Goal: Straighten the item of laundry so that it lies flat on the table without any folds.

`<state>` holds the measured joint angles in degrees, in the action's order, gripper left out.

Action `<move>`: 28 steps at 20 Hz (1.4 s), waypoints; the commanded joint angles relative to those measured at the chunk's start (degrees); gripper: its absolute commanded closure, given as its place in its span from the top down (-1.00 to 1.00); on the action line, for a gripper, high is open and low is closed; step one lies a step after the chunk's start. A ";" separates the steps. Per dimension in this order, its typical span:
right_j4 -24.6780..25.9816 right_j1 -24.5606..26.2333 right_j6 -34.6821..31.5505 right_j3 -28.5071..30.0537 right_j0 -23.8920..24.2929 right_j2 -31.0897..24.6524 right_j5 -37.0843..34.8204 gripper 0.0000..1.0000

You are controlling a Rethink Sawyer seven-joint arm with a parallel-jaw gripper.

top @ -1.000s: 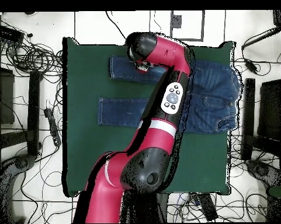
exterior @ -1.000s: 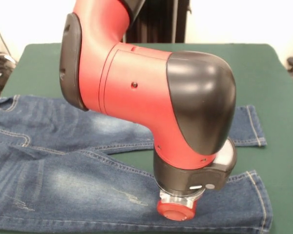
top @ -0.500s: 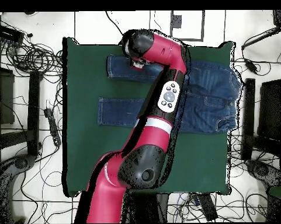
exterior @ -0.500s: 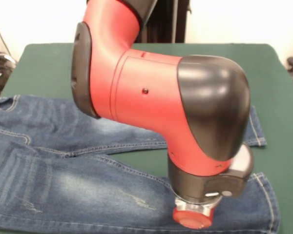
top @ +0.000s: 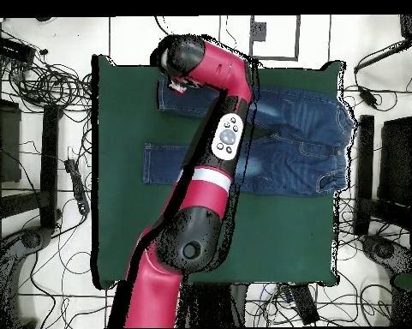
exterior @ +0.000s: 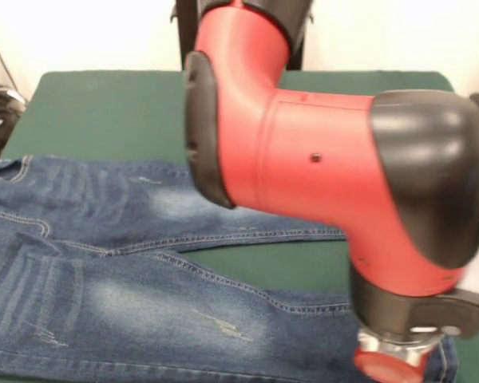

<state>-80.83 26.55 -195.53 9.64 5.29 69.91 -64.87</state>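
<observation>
Claw (exterior: 389, 363) at the cuff of the jeans (exterior: 128, 263)
You can't tell its grip; keep pulling low along the worktop (exterior: 96, 104), leg taut.

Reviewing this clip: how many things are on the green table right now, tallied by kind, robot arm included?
Jeans: 1, the blue denim jeans spread on the table.
Robot arms: 1, the red and black arm, its end over the cuff of one leg.
Other loose items on the cloth: 0.
Total: 2
</observation>
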 commanded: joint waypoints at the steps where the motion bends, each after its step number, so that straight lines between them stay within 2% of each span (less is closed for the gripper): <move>1: -3.95 -0.71 -20.68 0.98 -3.69 2.99 -7.05 -1.00; 6: -2.48 -2.01 -18.23 3.48 -4.96 -0.41 -6.90 -1.00; 13: -2.72 -2.37 -17.27 2.57 -3.81 1.11 -9.05 -1.00; 20: 5.68 -5.90 -1.60 5.71 -0.30 -1.86 -14.93 -1.00; 22: 6.64 -7.41 0.94 6.02 0.54 -3.89 -17.44 -1.00; 26: 6.65 -9.63 1.26 5.74 1.49 -7.11 -21.35 -1.00; 28: 7.44 -10.03 1.31 4.16 2.75 -5.01 -23.89 -1.00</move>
<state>-76.50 20.18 -198.42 9.91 5.93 69.77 -79.35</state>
